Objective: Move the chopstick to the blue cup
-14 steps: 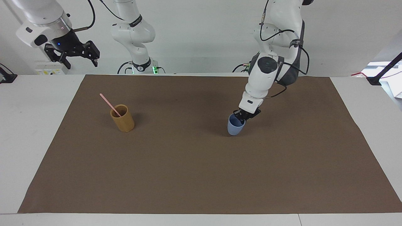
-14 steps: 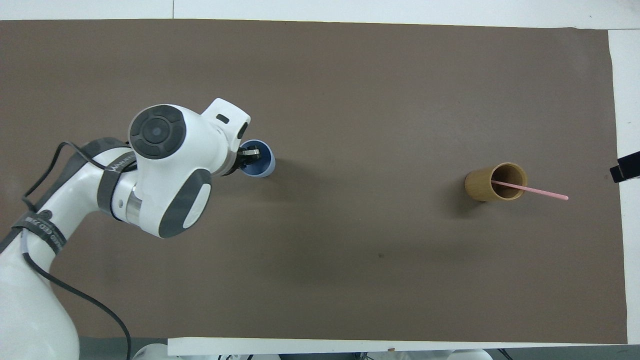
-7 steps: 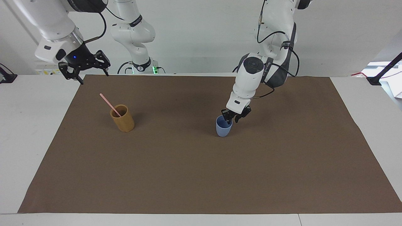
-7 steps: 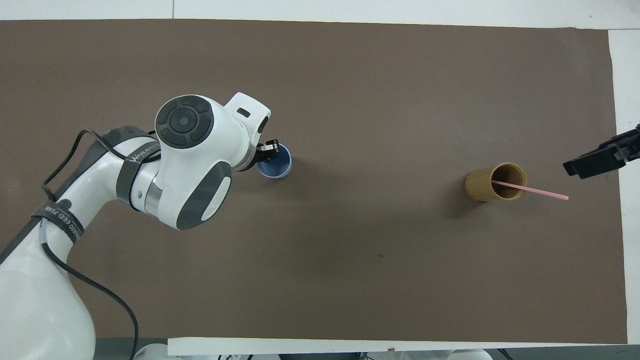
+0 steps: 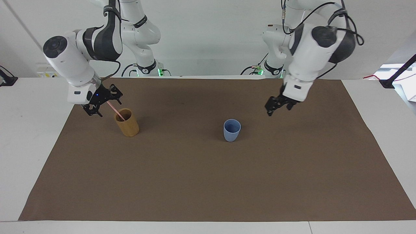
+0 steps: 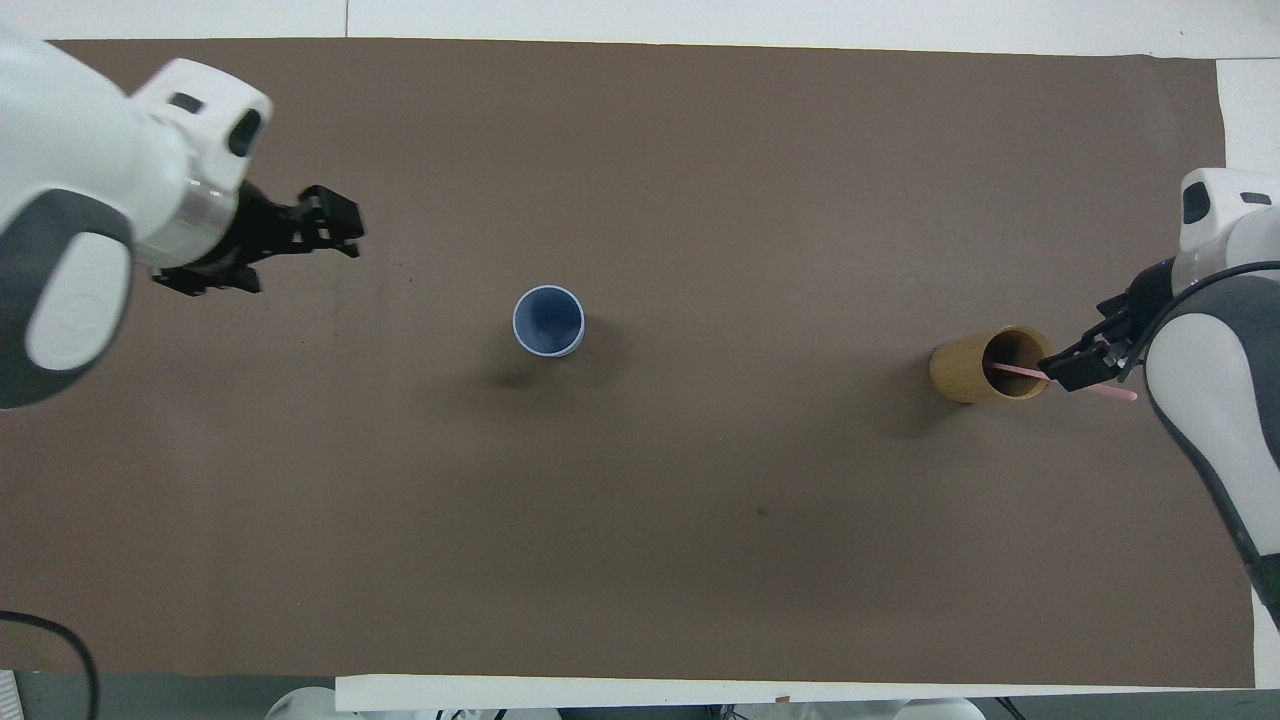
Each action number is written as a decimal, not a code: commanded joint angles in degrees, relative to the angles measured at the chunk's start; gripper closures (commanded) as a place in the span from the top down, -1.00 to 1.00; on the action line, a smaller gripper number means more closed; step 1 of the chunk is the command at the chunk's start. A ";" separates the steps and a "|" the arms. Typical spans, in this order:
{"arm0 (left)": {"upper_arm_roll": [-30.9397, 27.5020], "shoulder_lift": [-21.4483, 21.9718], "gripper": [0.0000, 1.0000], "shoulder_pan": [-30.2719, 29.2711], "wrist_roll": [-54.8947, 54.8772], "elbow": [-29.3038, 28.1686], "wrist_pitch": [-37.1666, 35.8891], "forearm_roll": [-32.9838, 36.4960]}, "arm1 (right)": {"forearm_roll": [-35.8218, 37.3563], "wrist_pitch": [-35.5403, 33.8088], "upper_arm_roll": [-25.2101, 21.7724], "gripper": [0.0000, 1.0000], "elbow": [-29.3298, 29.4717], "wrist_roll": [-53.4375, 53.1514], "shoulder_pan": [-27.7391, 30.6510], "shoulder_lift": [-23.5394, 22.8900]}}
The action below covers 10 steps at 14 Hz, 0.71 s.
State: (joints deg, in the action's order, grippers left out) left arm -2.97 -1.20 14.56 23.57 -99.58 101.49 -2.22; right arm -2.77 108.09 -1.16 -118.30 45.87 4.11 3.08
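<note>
Right tool (image 5: 101, 104), fingers spread, brackets the chopstick (image 5: 119, 114) leaning in the tan cup (image 5: 127, 122) toward the right arm's end of the tabletop (image 5: 208, 182), ungripped, while the left tool (image 5: 276, 106) hangs open and the blue cup (image 5: 232, 130) stands empty mid-tabletop, so the transfer remains.

The brown sheet (image 5: 208, 182) over the bench (image 5: 29, 136) looks like matt paper. The blue cup (image 5: 232, 130) seems smooth matt plastic (no shine), the tan cup (image 5: 127, 123) wood or bamboo.
</note>
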 commanded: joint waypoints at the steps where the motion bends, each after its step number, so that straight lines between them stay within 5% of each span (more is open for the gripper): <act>1: 0.60 0.94 0.99 -7.51 -10.69 0.35 -2.69 3.61 | -0.92 1.16 0.37 0.57 -3.50 2.64 0.72 2.28; 10: 0.60 1.64 1.00 -10.43 -16.54 0.36 -3.31 4.07 | 0.14 1.25 0.11 -0.05 -5.53 5.81 1.25 2.54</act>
State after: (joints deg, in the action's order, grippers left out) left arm -2.19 -0.26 4.18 7.42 -99.05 99.20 0.89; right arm -2.76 108.33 -1.31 -121.76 50.01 4.17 4.04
